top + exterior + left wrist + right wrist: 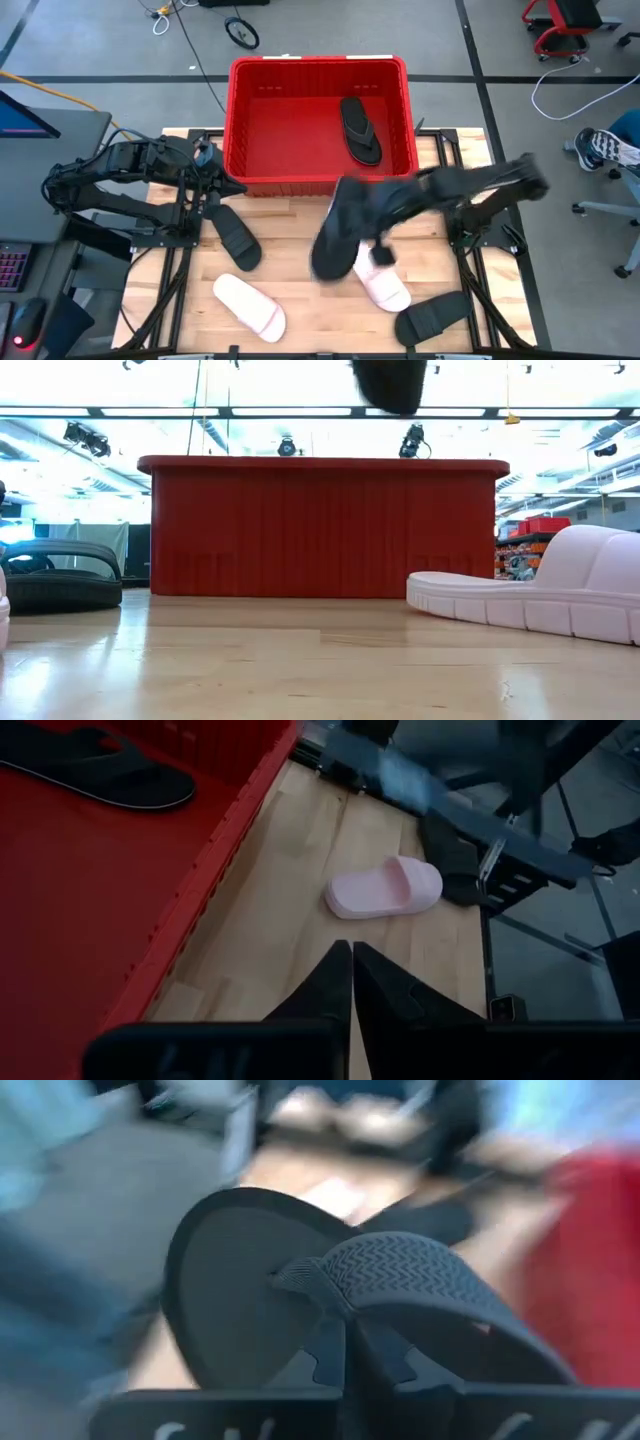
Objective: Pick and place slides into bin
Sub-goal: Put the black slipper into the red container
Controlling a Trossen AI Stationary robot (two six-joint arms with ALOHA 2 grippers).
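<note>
The red bin [320, 125] stands at the table's far side with one black flip-flop [360, 130] lying in it. My right gripper [378, 215] is shut on a second black flip-flop [335, 240], held above the table just in front of the bin's near wall. My left gripper [210, 185] is shut and empty at the bin's near left corner. A black slide [235, 240], a pale slide [250, 305], another pale slide [382, 285] and a black slide [432, 318] lie sole-down on the table. My right gripper holds the flip-flop by its ribbed thong strap [400, 1285], close to the toe post, the two fingers [325, 1355] together under the strap's arch. The strap hides the fingertips. The flip-flop is lifted clear of the table and tilted, its footbed [225, 1290] facing the right wrist camera.
The bin's near wall [320, 530] stands tall behind the slides. In the low view the black slide [60, 575] shows at left and a pale slide [540, 595] at right. Arm mounts and frames flank the table. A sneaker [605, 150] shows beyond the right edge.
</note>
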